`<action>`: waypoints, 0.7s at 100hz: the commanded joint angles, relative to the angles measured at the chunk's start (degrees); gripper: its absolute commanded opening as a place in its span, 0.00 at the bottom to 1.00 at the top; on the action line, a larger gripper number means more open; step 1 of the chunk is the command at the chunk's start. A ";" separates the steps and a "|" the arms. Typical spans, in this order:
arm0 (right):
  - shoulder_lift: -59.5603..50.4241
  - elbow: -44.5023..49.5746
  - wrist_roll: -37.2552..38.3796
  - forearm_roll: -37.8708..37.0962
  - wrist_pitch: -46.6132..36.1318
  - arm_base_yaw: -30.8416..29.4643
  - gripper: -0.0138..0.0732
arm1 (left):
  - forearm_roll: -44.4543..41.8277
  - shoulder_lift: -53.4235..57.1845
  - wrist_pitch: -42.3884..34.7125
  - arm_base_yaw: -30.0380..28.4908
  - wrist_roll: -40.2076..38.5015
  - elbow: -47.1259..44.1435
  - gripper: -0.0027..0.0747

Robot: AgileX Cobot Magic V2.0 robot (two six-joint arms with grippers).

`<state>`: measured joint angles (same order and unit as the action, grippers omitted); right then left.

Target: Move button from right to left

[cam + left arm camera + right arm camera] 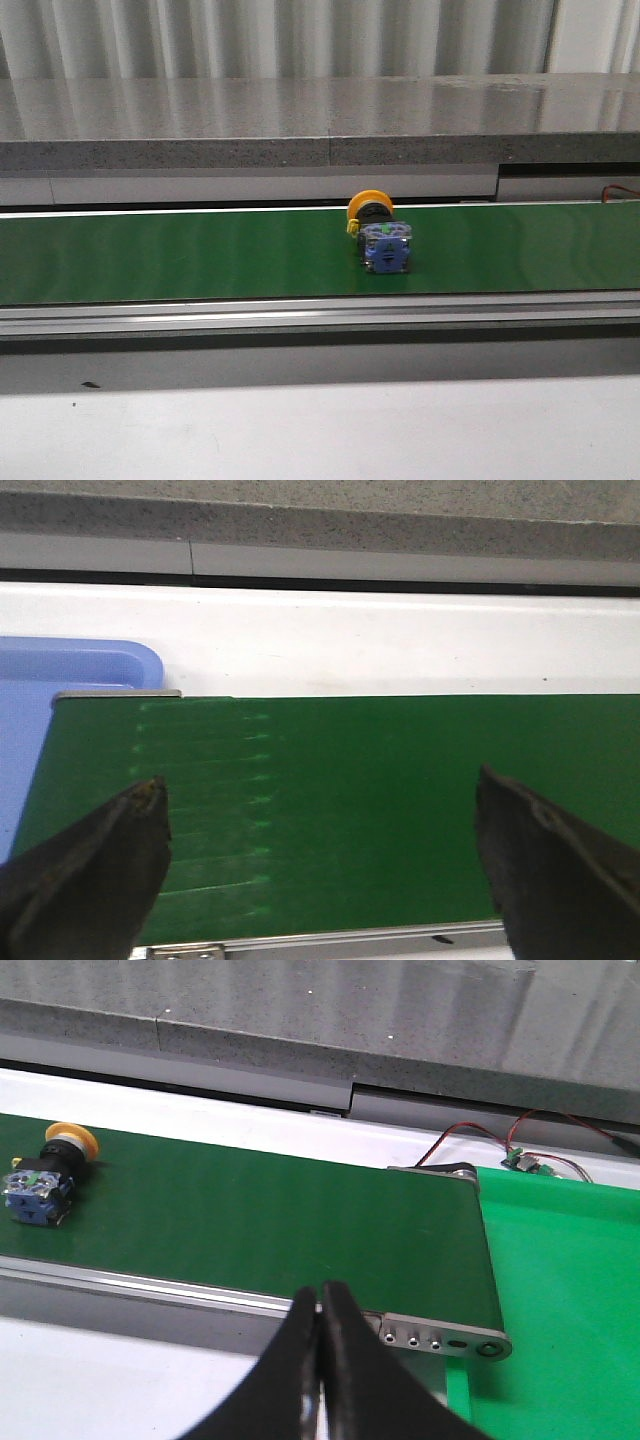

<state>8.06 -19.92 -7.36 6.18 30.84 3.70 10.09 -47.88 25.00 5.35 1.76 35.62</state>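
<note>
The green conveyor belt (200, 255) runs across the middle of the front view, a blue tray (70, 670) at the upper left of the left wrist view. The left hand (320, 870) is spread wide over bare belt; the right hand (320, 1360) is pressed together, low centre. Lying on its side, the push-button (380, 235) sits right of centre, untouched. If the belt carries it, a late grasp could miss. Yellow cap, black collar, blue-grey block, green mark.
</note>
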 commanded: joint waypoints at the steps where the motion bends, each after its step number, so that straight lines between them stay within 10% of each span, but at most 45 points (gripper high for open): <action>1: 0.58 -1.25 -0.72 -0.48 -4.88 0.00 0.08 | 3.34 -2.25 0.34 0.33 0.06 4.37 0.79; 70: 0.58 -1.25 -0.72 -0.48 -4.83 0.00 0.08 | 8.56 -36.20 26.50 19.29 -5.60 35.48 0.79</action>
<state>8.06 -19.92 -7.50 6.18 30.84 3.70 17.09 -82.38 50.20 23.36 -1.92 66.31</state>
